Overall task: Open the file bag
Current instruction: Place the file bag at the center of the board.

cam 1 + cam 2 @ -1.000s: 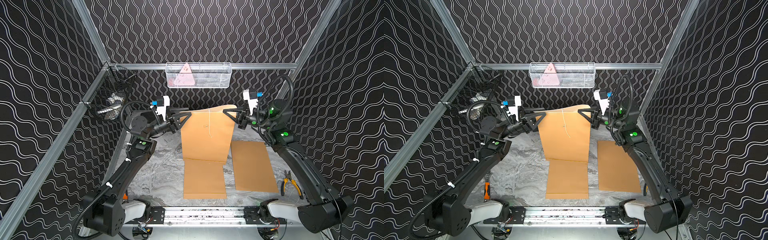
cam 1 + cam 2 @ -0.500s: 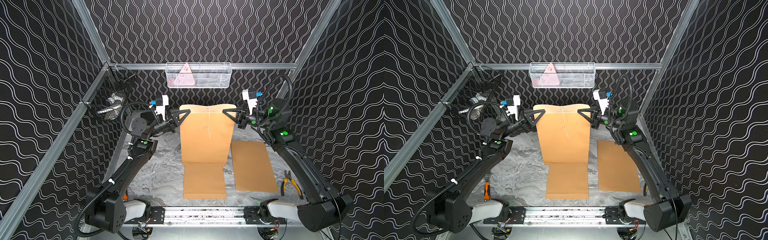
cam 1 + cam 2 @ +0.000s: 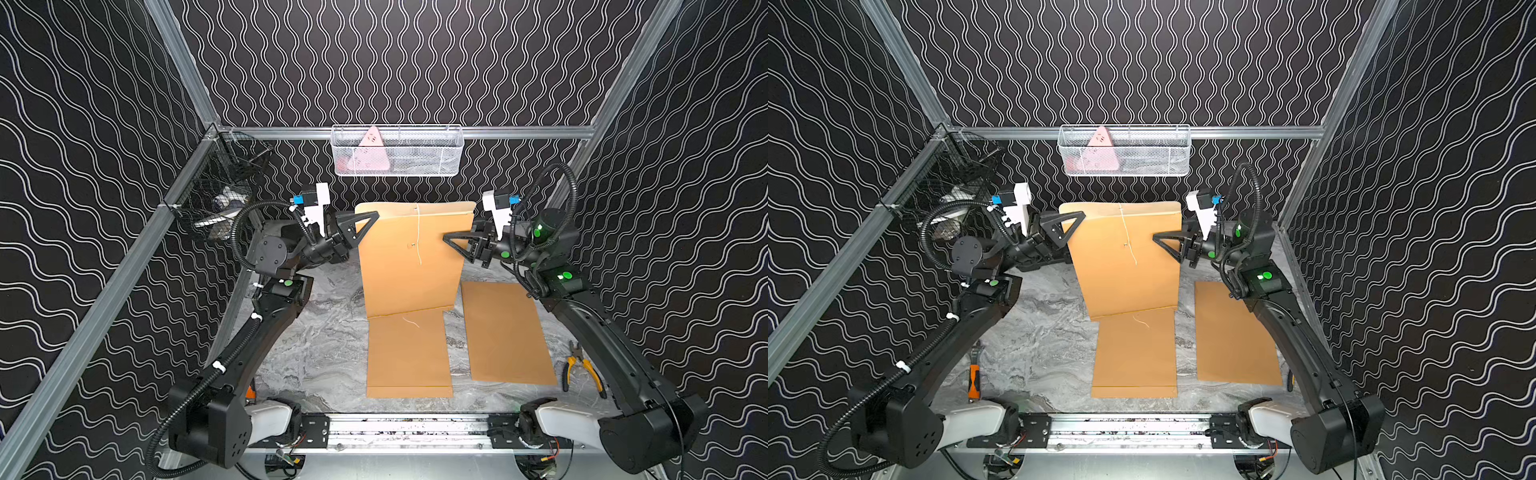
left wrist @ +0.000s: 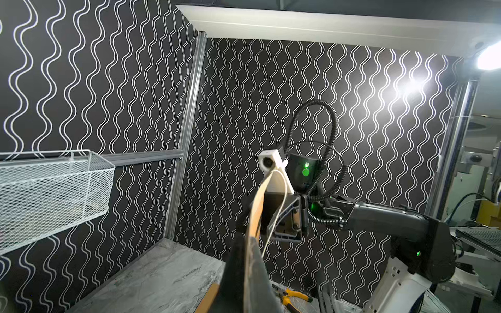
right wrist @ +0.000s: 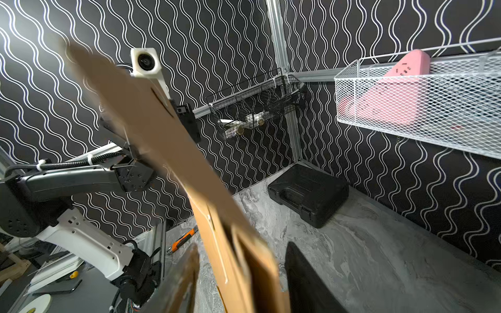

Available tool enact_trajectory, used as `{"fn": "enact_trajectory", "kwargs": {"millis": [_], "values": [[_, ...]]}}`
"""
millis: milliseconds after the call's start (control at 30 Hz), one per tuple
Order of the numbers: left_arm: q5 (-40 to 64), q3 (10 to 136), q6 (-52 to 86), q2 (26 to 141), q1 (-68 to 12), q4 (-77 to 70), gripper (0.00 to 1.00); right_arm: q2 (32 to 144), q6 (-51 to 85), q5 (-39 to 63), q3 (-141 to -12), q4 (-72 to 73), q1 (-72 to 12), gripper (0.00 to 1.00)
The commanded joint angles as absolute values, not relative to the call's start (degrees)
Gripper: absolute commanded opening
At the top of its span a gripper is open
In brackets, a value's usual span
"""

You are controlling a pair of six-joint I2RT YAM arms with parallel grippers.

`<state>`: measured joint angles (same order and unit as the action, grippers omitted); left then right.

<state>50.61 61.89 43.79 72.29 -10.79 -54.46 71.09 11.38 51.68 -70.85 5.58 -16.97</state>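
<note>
File bag (image 3: pixel 411 257) hangs upright with its string (image 3: pixel 418 232) exposed. The left gripper (image 3: pixel 365 220) is clamped on its upper edge. The right gripper (image 3: pixel 449 240) has its jaws apart, seemingly letting go.

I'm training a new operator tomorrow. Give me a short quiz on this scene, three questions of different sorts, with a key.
1. True or false: the left gripper is shut on the upright file bag.
2. What lies on the table beside the right arm? A scissors; B pliers; C hammer.
3. Fill in: the pink item sits in the ___ mesh basket.
Key: 1 true; 2 B; 3 white.
</note>
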Motion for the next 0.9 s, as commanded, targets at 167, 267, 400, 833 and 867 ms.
{"fn": "enact_trajectory", "kwargs": {"millis": [167, 267, 400, 833, 867], "values": [[49.84, 62.79, 44.8, 71.22, -10.2, -56.42, 0.0, 71.36, 11.4, 52.01, -68.27, 8.6, -16.97, 0.53], [49.55, 63.18, 43.57, 70.67, -9.8, -54.36, 0.0, 70.95, 12.25, 52.21, -66.72, 9.61, -17.01, 0.53], [49.5, 63.63, 42.34, 70.29, -9.09, -52.28, 0.0, 70.08, 12.9, 52.47, -65.22, 10.26, -17.05, 0.5], [48.96, 61.48, 47.66, 72.24, -5.95, -58.59, 0.0, 69.01, 12.9, 54.21, -65.24, 6.09, -17.02, 0.06], [48.98, 61.36, 48.25, 72.54, -5.73, -59.23, 0.0, 69.15, 13.04, 54.29, -65.22, 5.93, -17.09, 0.03]]}}
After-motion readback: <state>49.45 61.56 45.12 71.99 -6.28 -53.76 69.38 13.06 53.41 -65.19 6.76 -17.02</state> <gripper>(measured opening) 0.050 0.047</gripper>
